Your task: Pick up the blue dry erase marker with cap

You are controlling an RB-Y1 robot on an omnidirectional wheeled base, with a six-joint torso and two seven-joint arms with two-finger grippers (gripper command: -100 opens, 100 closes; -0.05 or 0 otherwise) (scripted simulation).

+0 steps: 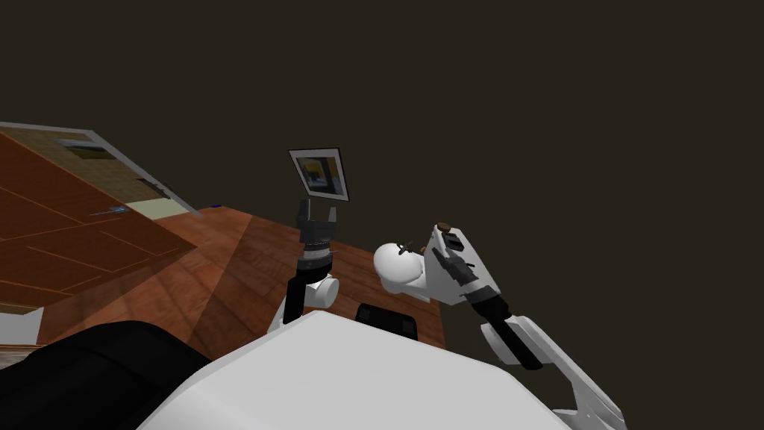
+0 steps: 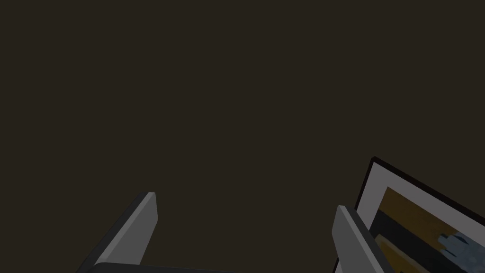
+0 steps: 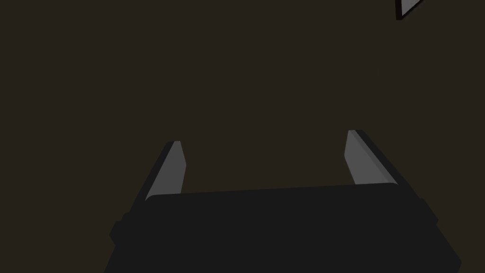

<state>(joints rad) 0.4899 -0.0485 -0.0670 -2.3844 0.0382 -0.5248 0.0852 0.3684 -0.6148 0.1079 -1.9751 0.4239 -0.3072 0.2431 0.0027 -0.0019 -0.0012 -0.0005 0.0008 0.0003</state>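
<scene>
From the head view: a wooden floor with a tiny blue speck at its far edge by the dark wall. It is perhaps the marker, but too small to tell its long axis. The left gripper, raised just below a picture frame, and the right gripper face that wall, each with 2 fingers spread wide, holding nothing.

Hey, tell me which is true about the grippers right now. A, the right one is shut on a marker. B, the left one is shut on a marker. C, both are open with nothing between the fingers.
C: in their wrist views the left gripper and the right gripper each have two fingers standing wide apart with nothing between them.
</scene>
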